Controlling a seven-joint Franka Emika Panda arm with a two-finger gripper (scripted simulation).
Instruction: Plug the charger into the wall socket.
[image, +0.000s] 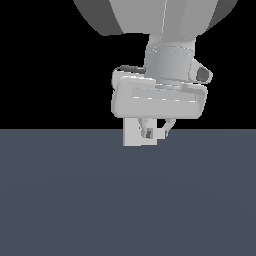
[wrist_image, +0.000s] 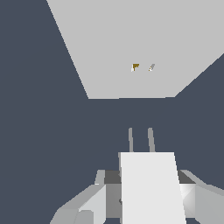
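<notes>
In the wrist view the charger (wrist_image: 151, 188), a plain off-white block, sits between my fingers, with its two thin prongs (wrist_image: 151, 140) pointing at the wall socket (wrist_image: 131, 48). The socket is a flat light-grey plate with two tiny marks (wrist_image: 135, 67) at its centre. A strip of dark floor shows between the prong tips and the plate, so they are apart. My gripper (wrist_image: 144, 175) is shut on the charger. In the exterior view my gripper (image: 158, 132) hangs low in front of the socket (image: 132, 137); there I cannot tell the charger from the plate.
A dark blue-grey floor (image: 125, 200) stretches all around under a black background. The arm's thick grey links (image: 150, 15) fill the upper part of the exterior view.
</notes>
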